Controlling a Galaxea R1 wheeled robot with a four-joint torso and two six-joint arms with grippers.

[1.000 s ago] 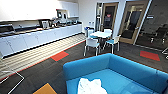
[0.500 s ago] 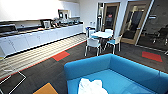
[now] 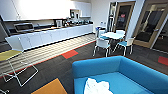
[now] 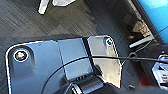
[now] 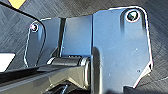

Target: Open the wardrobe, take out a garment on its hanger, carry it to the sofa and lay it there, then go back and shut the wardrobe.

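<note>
the garment [image 3: 97,87] lies crumpled on the seat of the sofa [image 3: 130,72], white against the turquoise cushion, right at the near edge of the head view. it rests on the seat with no arm or hand near it, so the laying-down step looks finished. whether the hanger is under the cloth cannot be told.

across the last second the whole head view has slid a little, the sofa and garment shifting together with the floor, which reads as the camera turning with the robot rather than anything being moved. that suggests the robot is swinging away from the sofa, with the return to the wardrobe and closing it still left.

for both hands, the wrist views give dark carpet and the robot's own plate, so it cannot be told how either hand stands.

beyond the sofa, an orange carpet patch [image 3: 48,88] and a wire-framed chair [image 3: 15,53] sit to one side. farther off stand small white-and-teal chairs [image 3: 102,45] around a white surface [image 3: 113,35], then the long kitchen surface [image 3: 50,36] along the back wall.
</note>
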